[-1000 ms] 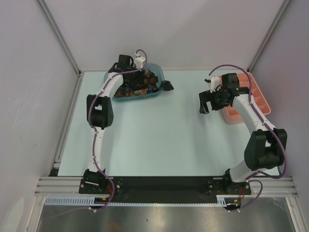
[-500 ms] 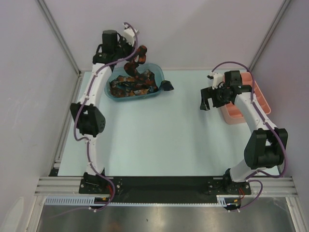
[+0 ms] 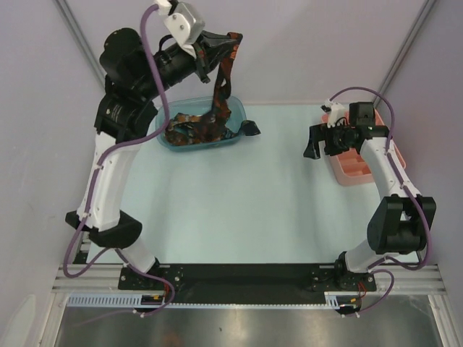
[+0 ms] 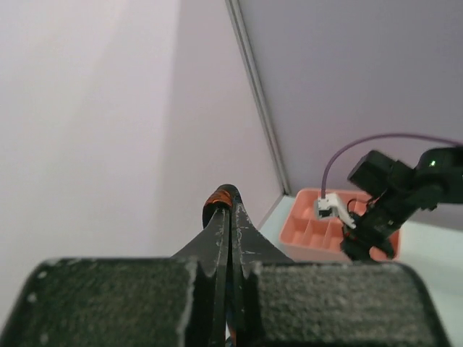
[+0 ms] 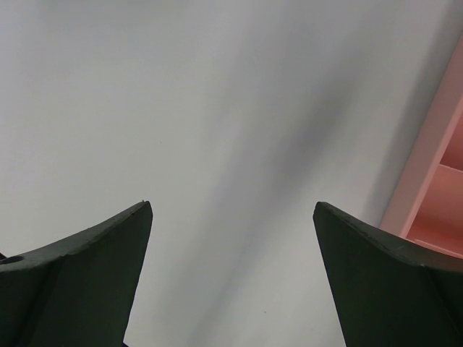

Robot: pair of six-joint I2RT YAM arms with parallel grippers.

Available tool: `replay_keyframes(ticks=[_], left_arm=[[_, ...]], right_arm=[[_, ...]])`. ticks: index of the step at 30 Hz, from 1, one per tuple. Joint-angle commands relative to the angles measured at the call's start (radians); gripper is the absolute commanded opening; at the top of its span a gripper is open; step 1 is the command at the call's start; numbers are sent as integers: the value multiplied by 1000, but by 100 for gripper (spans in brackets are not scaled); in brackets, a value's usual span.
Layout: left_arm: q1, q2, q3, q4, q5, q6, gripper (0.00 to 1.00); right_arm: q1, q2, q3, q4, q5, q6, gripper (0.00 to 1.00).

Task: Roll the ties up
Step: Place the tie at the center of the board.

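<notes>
The left gripper (image 3: 226, 42), jaws pinched tight on one end of a tie (image 3: 223, 83), holds the strip high over the far-left corner of the table (image 3: 239, 210). The fabric hangs limp from the fingertips, and its lower end drops into the blue bin (image 3: 241, 116), where the other ties (image 3: 189, 134) lie in a tangled heap. In the left wrist view only a sliver of orange-and-dark cloth shows at the closed tips. Across the table the right gripper (image 3: 316, 141), jaws spread wide and holding nothing, hovers just beside the pink compartment tray (image 3: 347, 170).

The tie looks light and wholly soft, with no stiffness to keep a shape, and probably smooth enough to slide out of a shallow pinch. A grip this near the tip may slip if the lower end snags in the heap. For rolling, the likely best hold is across the full width at one end, with the strip laid flat on the table first.
</notes>
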State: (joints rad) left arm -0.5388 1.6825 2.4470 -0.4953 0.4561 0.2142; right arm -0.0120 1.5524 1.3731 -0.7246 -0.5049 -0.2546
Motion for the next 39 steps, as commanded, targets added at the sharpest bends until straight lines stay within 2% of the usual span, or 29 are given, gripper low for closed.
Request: replay_keyframes(ticks=[1, 2, 3, 5, 6, 7, 8, 9, 11, 12, 16, 17, 18, 20, 21, 22, 24, 26, 27, 31, 32, 39], left_arm=[[-7, -56, -25, 29, -111, -163, 0], [-3, -81, -69, 24, -176, -156, 0], [6, -117, -200, 30, -204, -150, 0], [58, -255, -380, 104, -202, -205, 0], [142, -311, -583, 138, -147, -267, 0], [184, -428, -685, 190, -133, -294, 0], [271, -484, -785, 204, -100, -305, 0], [304, -538, -963, 204, -12, -252, 0], [365, -715, -1133, 153, -28, -147, 0], [393, -772, -1284, 132, -22, -69, 0], [526, -926, -1531, -44, -42, 97, 0], [575, -944, -1572, -67, -49, 128, 2], [591, -961, -1645, -86, -66, 189, 10], [638, -960, -1698, -114, -146, 209, 19], [660, -930, -1712, -130, -148, 232, 34], [684, -914, -1708, -162, -145, 237, 44], [769, -882, -1680, -190, -93, 269, 62], [841, -845, -1653, -250, 37, 312, 72], [850, -837, -1630, -267, 68, 351, 81], [852, -785, -1576, -356, 173, 454, 87], [852, -768, -1570, -361, 188, 468, 89], [852, -701, -1539, -338, 176, 467, 89]], right_arm=[[-6, -67, 24, 7, -70, 6, 100], [1, -72, 20, 5, -83, 6, 100], [4, -78, 2, 8, -86, 6, 100], [9, -89, -17, 17, -86, 0, 100], [44, -92, -25, 25, -84, -3, 100], [56, -98, -38, 30, -78, -3, 100], [67, -98, -42, 31, -77, -5, 100], [90, -98, -46, 31, -76, -8, 100], [112, -94, -60, 36, -75, -17, 100], [125, -89, -63, 42, -73, -21, 100], [210, -17, -37, 57, -60, -29, 100], [224, 26, -8, 65, -61, -29, 100], [237, 53, 9, 73, -63, -26, 100], [294, 104, 68, 97, -52, -23, 100], [319, 165, 95, 106, -46, -17, 100], [339, 191, 115, 117, -31, -8, 100], [386, 282, 179, 161, -27, 12, 99], [420, 346, 225, 209, -18, 66, 98], [426, 376, 257, 230, -17, 96, 98], [437, 507, 287, 370, -1, 245, 97], [438, 521, 284, 451, -10, 321, 97], [463, 592, 236, 772, -49, 581, 90]])
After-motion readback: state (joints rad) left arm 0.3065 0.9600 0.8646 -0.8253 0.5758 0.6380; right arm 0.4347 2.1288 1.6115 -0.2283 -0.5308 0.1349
